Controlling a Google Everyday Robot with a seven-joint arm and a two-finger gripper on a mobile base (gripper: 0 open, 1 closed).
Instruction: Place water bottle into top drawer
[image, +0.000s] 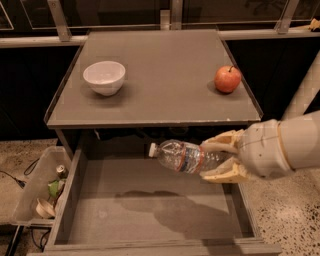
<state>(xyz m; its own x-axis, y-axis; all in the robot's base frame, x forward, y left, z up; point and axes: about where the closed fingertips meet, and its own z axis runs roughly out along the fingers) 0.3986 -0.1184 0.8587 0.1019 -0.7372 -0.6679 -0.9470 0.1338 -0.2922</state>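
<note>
The water bottle (182, 156) is clear and ribbed, with a white cap pointing left and a red-and-blue label band. It lies sideways in the air above the open top drawer (150, 210). My gripper (219, 161) comes in from the right and is shut on the bottle's base end, one cream finger (222, 141) above it and one below. The bottle hangs over the drawer's back right part, below the table's front edge. The drawer is pulled out, with a bare grey bottom that shows the bottle's and arm's shadow.
The grey table top (165, 85) carries a white bowl (104, 77) at the left and a red apple (227, 79) at the right. A clear plastic bin (37, 187) with trash stands on the floor left of the drawer. A rail runs behind the table.
</note>
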